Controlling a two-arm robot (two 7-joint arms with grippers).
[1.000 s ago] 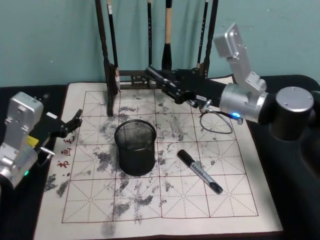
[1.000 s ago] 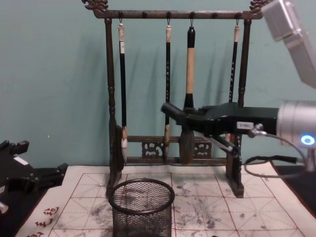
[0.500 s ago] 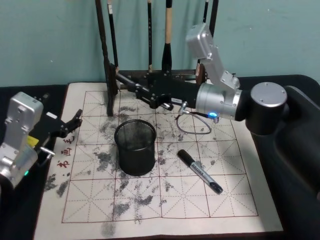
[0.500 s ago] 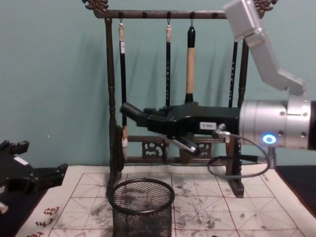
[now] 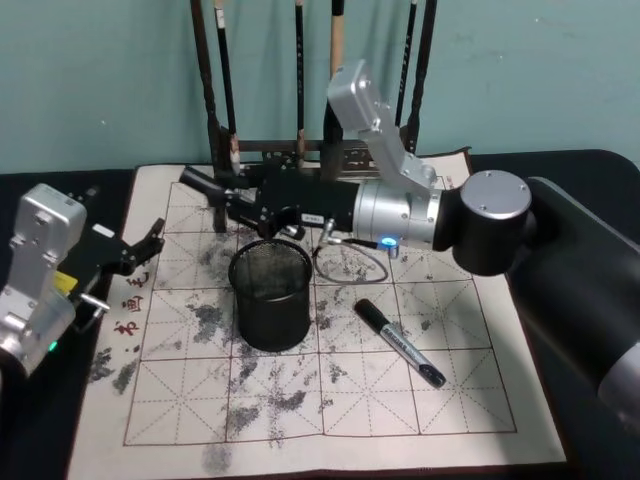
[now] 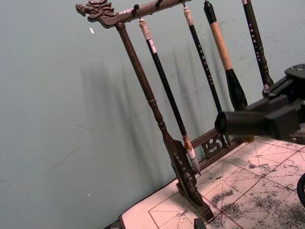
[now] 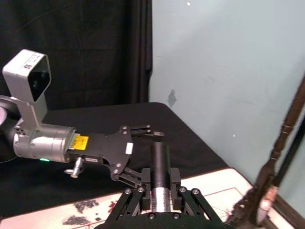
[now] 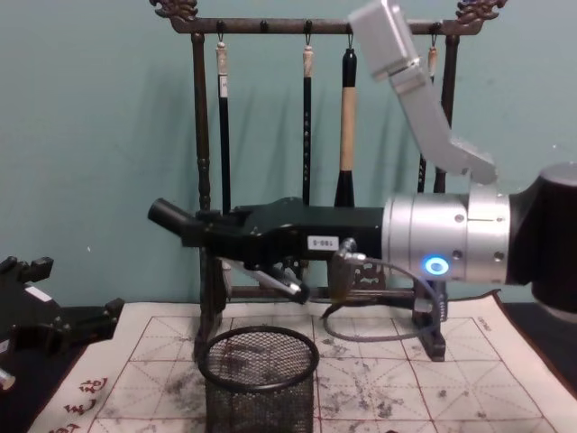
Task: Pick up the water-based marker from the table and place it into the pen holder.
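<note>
My right gripper [image 5: 245, 203] reaches to the left across the paper and is shut on a marker [image 8: 167, 216] with a black cap and silvery barrel [image 7: 160, 164]. The marker is tilted, its cap pointing up and left, above and just behind the far rim of the pen holder [image 5: 270, 295], a black mesh cup [image 8: 259, 383]. Another black marker [image 5: 400, 343] lies flat on the paper to the right of the cup. My left gripper [image 5: 148, 245] rests open at the paper's left edge, well apart from both.
A tall dark wooden brush rack [image 5: 222, 150] with several hanging brushes [image 8: 347, 117] stands close behind the right arm. Ink-stained grid paper [image 5: 330, 400] covers the black table. A loose cable [image 5: 350, 262] loops under the right wrist.
The right arm has swung steadily left along the front of the rack, carrying its marker from right of the cup to above its far rim. Left arm and the lying marker have not moved.
</note>
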